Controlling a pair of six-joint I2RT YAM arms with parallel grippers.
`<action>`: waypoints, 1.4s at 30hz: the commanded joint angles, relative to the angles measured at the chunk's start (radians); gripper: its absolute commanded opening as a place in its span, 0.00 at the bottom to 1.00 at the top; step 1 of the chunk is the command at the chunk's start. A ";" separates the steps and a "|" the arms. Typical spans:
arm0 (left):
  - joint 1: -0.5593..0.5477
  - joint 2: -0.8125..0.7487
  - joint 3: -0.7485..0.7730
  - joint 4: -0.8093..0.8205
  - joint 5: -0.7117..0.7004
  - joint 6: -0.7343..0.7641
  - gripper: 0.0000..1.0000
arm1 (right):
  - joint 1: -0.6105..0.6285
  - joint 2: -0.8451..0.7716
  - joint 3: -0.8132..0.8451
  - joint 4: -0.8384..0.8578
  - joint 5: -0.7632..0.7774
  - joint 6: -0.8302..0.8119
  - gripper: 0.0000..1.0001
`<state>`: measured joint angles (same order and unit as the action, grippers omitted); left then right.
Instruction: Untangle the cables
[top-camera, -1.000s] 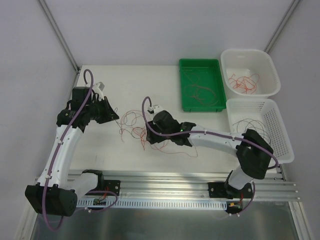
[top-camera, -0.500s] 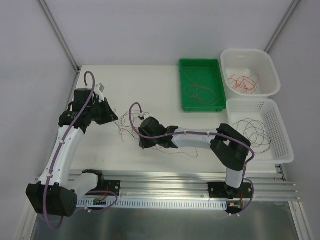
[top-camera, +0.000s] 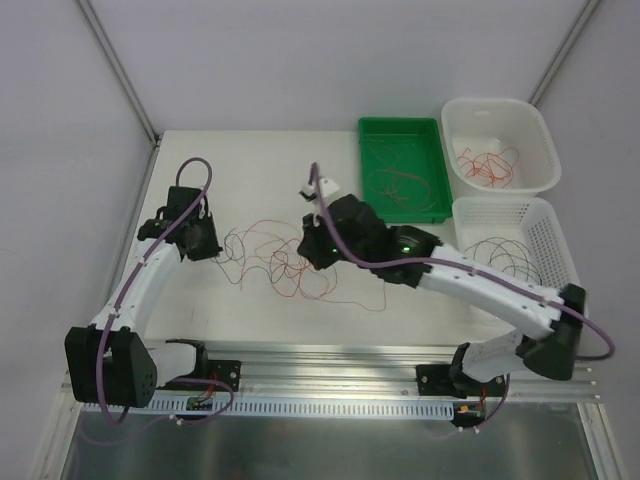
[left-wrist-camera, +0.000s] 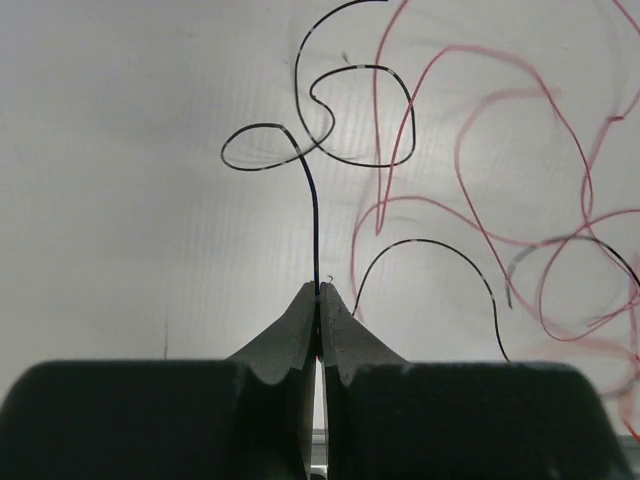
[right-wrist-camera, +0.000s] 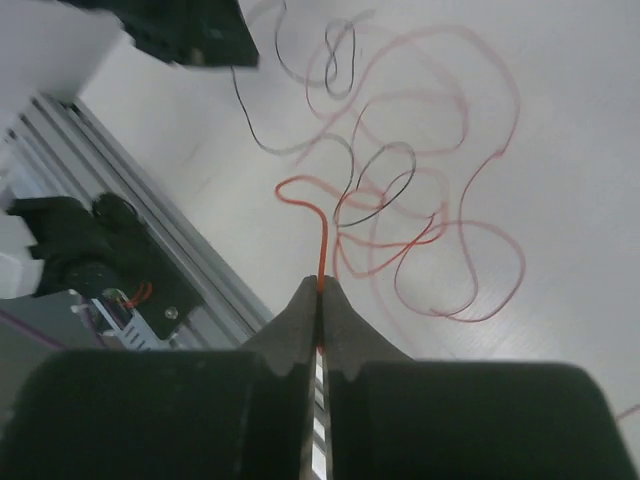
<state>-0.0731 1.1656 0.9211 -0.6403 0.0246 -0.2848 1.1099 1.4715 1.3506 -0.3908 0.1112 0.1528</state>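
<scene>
Left wrist view: the left pincer (left-wrist-camera: 318, 292) is shown closed on a black cable (left-wrist-camera: 314, 215), which rises from the tips and curls into small loops above the white surface (left-wrist-camera: 120, 200). In the right wrist view, the right pincer (right-wrist-camera: 320, 285) is closed on an orange-red cable (right-wrist-camera: 322, 235), gripped just below a sharp bend.

In the top external view, the cables (top-camera: 285, 262) are seen as one loose tangle of red, orange and dark strands lying on the surface between the two pincers. The left pincer is at its left edge and the right pincer at its right edge.

The cables are judged to be very light, hair-thin and limp, with slight spring in the loops. Little resistance is to be expected, but crossed strands are likely to snag and be dragged along together. A strand this thin may also slip from the tips. Hold is best taken near a free end or on a single run outside the crossings, not in the dense middle.
</scene>
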 joint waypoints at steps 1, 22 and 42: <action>-0.007 0.006 0.004 -0.004 -0.101 0.042 0.00 | -0.021 -0.252 0.100 -0.172 0.119 -0.147 0.01; -0.008 0.034 0.001 -0.032 -0.163 0.045 0.00 | -0.260 -0.574 0.068 -0.241 0.220 -0.186 0.01; -0.043 0.101 0.016 -0.082 -0.324 0.039 0.00 | -0.291 -0.539 0.254 -0.187 0.197 -0.225 0.01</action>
<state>-0.1059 1.2633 0.9192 -0.6968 -0.2428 -0.2474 0.8276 0.8471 1.6680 -0.5114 0.3313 -0.1371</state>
